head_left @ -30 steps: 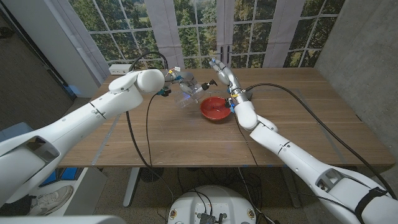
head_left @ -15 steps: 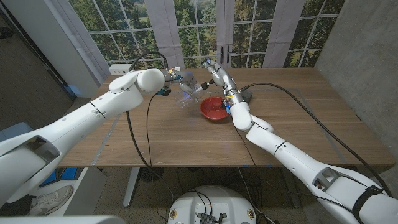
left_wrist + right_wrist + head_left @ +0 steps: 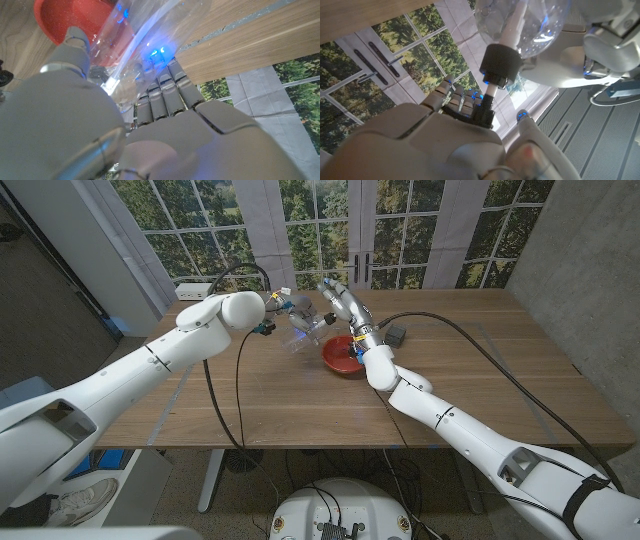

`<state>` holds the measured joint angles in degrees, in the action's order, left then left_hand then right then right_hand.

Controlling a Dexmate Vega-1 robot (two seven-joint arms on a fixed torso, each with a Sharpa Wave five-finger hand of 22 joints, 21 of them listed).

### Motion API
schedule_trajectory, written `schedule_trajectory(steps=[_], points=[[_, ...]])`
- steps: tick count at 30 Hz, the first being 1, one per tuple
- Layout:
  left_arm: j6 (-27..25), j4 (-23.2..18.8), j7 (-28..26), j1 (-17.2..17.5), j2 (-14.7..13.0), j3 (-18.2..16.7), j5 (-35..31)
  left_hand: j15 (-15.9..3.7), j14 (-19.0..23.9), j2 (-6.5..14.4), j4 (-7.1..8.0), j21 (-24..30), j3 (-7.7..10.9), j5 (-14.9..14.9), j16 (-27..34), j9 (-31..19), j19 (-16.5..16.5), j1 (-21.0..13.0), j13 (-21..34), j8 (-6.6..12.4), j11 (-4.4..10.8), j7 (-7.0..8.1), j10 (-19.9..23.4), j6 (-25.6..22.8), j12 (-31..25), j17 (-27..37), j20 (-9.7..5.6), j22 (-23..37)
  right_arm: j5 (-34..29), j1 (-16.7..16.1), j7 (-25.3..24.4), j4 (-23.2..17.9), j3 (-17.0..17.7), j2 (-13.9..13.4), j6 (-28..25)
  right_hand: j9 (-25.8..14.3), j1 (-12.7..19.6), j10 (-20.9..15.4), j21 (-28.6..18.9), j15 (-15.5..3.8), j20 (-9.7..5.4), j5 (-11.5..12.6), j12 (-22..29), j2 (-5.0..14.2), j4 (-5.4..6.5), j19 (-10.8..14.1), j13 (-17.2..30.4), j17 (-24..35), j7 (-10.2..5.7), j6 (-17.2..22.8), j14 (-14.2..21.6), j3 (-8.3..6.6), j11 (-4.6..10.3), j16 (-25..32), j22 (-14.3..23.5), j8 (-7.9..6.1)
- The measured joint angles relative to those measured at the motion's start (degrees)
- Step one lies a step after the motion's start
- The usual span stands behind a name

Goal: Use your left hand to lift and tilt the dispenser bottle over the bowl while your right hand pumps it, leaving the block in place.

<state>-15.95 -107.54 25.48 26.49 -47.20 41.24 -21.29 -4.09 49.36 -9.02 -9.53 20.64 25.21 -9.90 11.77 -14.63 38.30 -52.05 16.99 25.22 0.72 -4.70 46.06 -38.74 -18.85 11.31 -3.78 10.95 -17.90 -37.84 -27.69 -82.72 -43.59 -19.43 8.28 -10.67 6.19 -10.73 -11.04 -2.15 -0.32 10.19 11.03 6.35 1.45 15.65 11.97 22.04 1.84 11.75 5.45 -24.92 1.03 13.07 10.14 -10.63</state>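
**Bottle tilted beside bowl, pump about to be pressed**

The left hand (image 3: pixel 283 307) grasps the clear dispenser bottle (image 3: pixel 304 328), lifted and tipped toward the red bowl (image 3: pixel 344 355) at the bench's (image 3: pixel 250 400) far middle. The right hand (image 3: pixel 335 295) is open near the black pump head (image 3: pixel 501 65); its fingers are not on it. Lifting looks done; pumping remains. The dark block (image 3: pixel 397 334) sits right of the bowl, near the right forearm. Open bench lies nearer.

Clear dispenser bottle (image 3: pixel 303 330) tilted above table, beside red bowl (image 3: pixel 342 354)

One dispenser bottle (image 3: pixel 303 330), one bowl (image 3: pixel 342 354), one block (image 3: pixel 397 334).
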Motion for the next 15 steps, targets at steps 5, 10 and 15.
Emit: schedule_trajectory(steps=[5, 10, 15], points=[[-0.03, 0.01, -0.54, 0.28, -0.04, -0.01, -0.09, 0.0, 0.02, 0.0, 0.0, 0.35, -0.01, 0.0, 0.27, 0.0, 0.0, 0.0, -0.22, -0.01, 0.08, -0.28, 0.3, -0.3, 0.01, 0.0, 0.0, 0.0, -0.71, 0.45, 0.22, 0.25, -0.8, 0.11, -0.33, 0.0, -0.03, 0.0, 0.0, 0.0, -0.22, 0.0, 0.0, 0.01, 0.0, 0.23, 0.0, -0.26, 0.0, 0.0, 0.0, 0.0, 0.0, 0.0, 0.0, 0.0], [-0.03, 0.02, -0.97, 0.48, -0.06, -0.11, -0.23, 0.19, 0.41, 0.0, -0.14, 0.57, -0.16, 0.0, 0.43, 0.0, 0.0, 0.0, -0.53, -0.07, 0.2, -0.09, 0.62, -1.14, 0.07, 0.25, 0.0, 0.01, -1.36, 0.73, 0.39, 0.59, -1.4, 0.25, -0.52, 0.0, -1.14, 0.0, 0.0, 0.0, -0.41, 0.0, 0.0, -0.07, -0.01, 0.42, 0.0, -0.26, 0.0, 0.0, 0.0, 0.0, 0.0, 0.0, 0.0, 0.0], [0.18, 0.18, -1.73, 0.81, -0.01, -0.38, -0.19, 0.19, 0.42, -0.01, -0.15, 0.57, -0.16, 0.0, 0.43, -0.01, 0.0, -0.01, -0.8, -0.21, -0.1, -0.26, 0.92, -1.58, 0.11, 0.3, 0.0, 0.01, -2.28, 1.29, 0.53, 1.22, -2.49, 0.69, -0.75, 0.0, -1.14, -0.01, -0.23, 0.0, -0.41, 0.0, 0.0, -0.07, 0.15, 0.42, 0.0, -0.45, 0.0, 0.0, 0.0, -0.16, 0.01, -0.46, 0.0, 0.0]])
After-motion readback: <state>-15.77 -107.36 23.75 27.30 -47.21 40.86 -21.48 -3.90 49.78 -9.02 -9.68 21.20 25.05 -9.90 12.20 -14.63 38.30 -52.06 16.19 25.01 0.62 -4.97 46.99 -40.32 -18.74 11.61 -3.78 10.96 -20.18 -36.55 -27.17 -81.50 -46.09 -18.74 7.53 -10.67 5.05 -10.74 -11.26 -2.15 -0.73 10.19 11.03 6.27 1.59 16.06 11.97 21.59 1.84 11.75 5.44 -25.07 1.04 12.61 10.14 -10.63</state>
